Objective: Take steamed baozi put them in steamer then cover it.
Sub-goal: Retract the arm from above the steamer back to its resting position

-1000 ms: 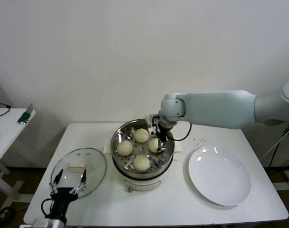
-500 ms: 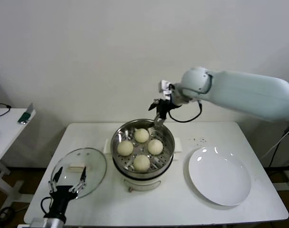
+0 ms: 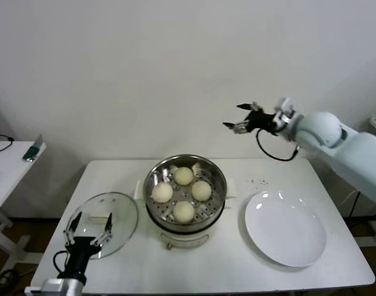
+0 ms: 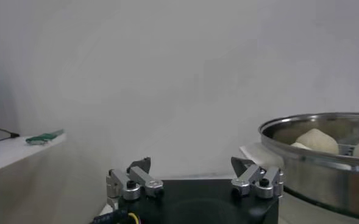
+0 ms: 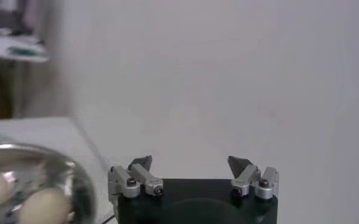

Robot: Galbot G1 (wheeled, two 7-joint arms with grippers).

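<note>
Four baozi (image 3: pixel 184 193) are seen lying together in the steamer (image 3: pixel 217 196), which stands at the middle of the table (image 3: pixel 237 271); none is left on the white plate (image 3: pixel 286 228) to its right. The loading step is therefore judged done, and covering is the step in hand. The cover (image 3: pixel 102 223) lies flat on the table just left of the steamer, handle up. The left gripper (image 3: pixel 87 230) is held at the cover's near edge, jaws spread wide and nothing between them. The right gripper (image 3: pixel 248 119) is raised high above the table, behind and to the right of the steamer, likewise wide open and empty. For the next move, the cover's handle would need to be reached and clamped by the left gripper, the cover lifted, carried right and set squarely on the steamer's rim
</note>
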